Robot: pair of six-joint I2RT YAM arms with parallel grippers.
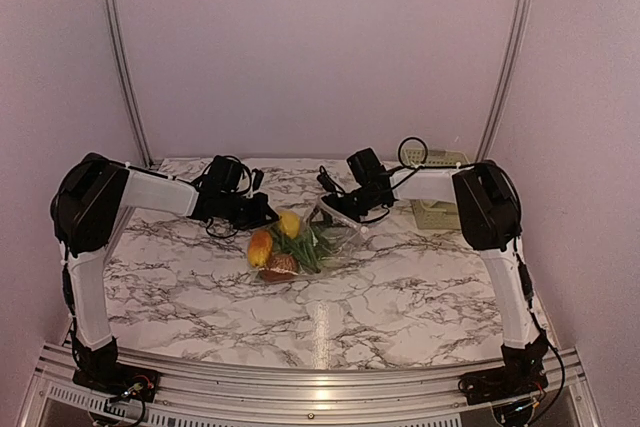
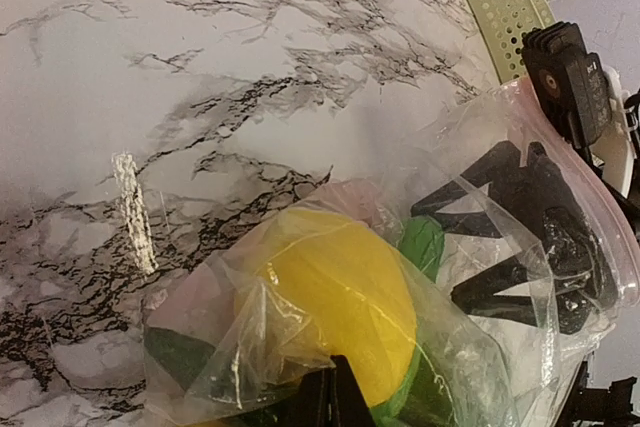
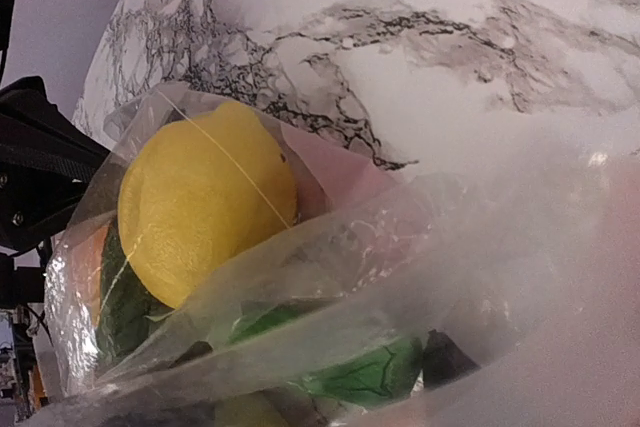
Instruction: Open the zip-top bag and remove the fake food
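The zip-top bag [image 1: 300,247] lies mid-table, crumpled, with the fake food inside: a yellow lemon [image 1: 289,223], a yellow-orange piece [image 1: 260,247], a brown round piece [image 1: 281,266] and green pods [image 1: 303,244]. My left gripper [image 1: 266,215] is shut on a fold of the bag's film beside the lemon [image 2: 340,297], its fingertips [image 2: 335,397] together. My right gripper [image 1: 336,209] is at the bag's far right edge. Its two dark fingers show spread apart through the film [image 2: 440,252]. In the right wrist view the bag [image 3: 420,247] drapes over the jaws [image 3: 321,355], with a leafy green piece [image 3: 385,377] between them.
A pale green slatted basket [image 1: 437,209] stands at the back right behind the right arm and also shows in the left wrist view [image 2: 505,12]. The marble table [image 1: 400,287] stretches in front of the bag. Cables hang round both wrists.
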